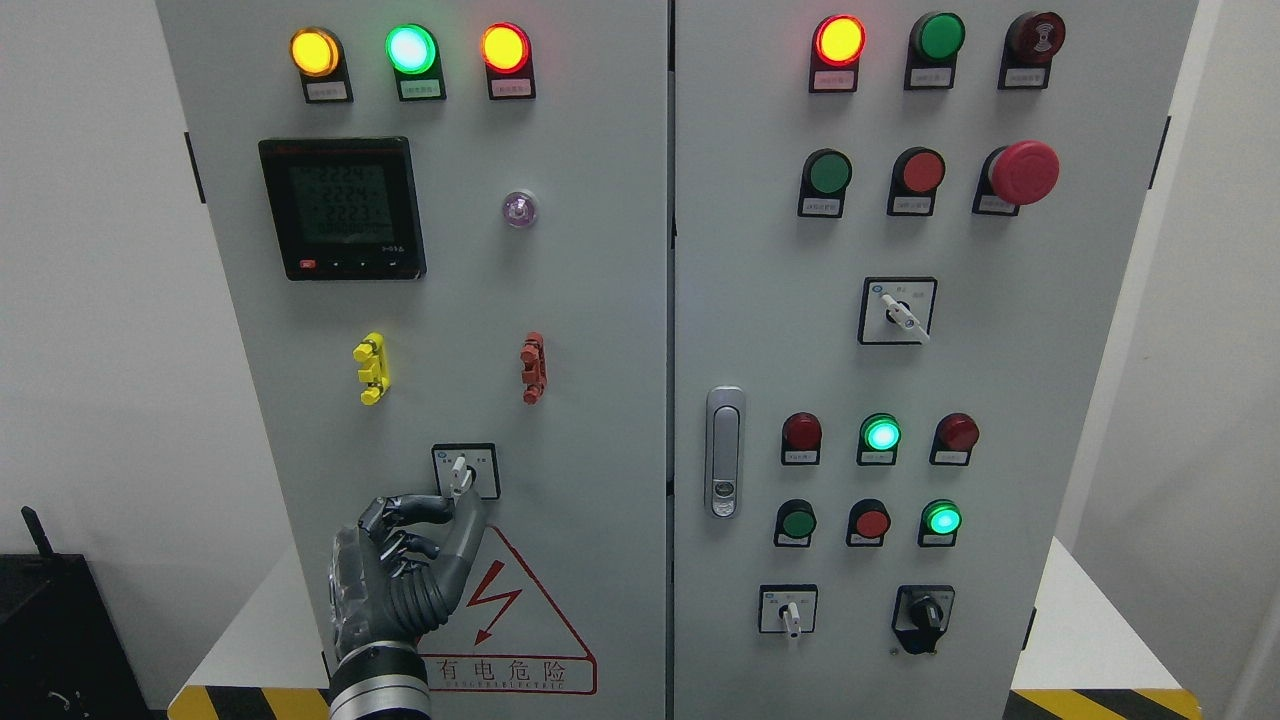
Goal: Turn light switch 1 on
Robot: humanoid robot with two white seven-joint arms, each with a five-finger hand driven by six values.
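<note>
Our left hand (405,560) is at lower left of frame, fingers (425,510) curled, thumb and index tips pinching the white lever of the rotary switch (465,471) on the left cabinet door (600,400). Switch sits just above the hand, over the red hazard triangle (520,620). Lever is near upright.
</note>
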